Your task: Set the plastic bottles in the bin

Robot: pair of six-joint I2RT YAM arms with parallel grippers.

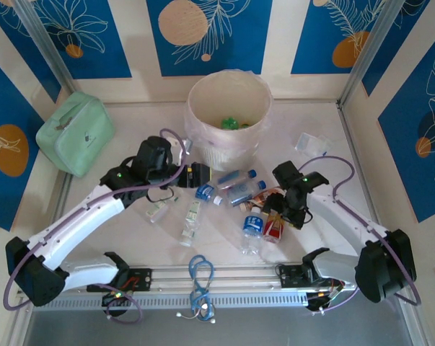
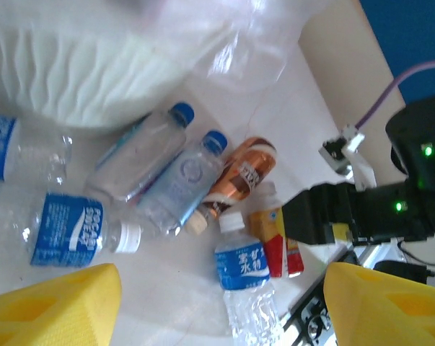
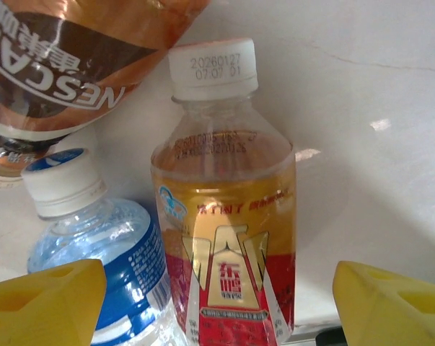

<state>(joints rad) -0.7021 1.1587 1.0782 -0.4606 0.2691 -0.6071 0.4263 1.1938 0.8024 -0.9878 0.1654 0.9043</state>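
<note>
The cream bin (image 1: pixel 228 108) stands at the back centre with green bottles (image 1: pixel 231 124) inside. Several bottles lie in front of it: two clear ones with blue caps (image 1: pixel 240 186), blue-labelled ones (image 1: pixel 252 229), and a red-and-yellow labelled bottle (image 1: pixel 274 229). My left gripper (image 1: pixel 198 175) hovers open near the bin's base; its wrist view has a blue-labelled bottle (image 2: pixel 242 267) between the yellow fingers (image 2: pixel 58 303), apart from both. My right gripper (image 3: pixel 217 313) is open and straddles the red-and-yellow bottle (image 3: pixel 228 238), whose white cap points away. A blue-labelled bottle (image 3: pixel 94 245) lies against it.
A mint-green pouch (image 1: pixel 76 133) sits at the back left. A brown Nescafe bottle (image 2: pixel 239 173) lies among the others. A clear bottle (image 1: pixel 311 144) rests alone at the back right. Two more clear bottles (image 1: pixel 192 220) lie under the left arm. Walls enclose the table.
</note>
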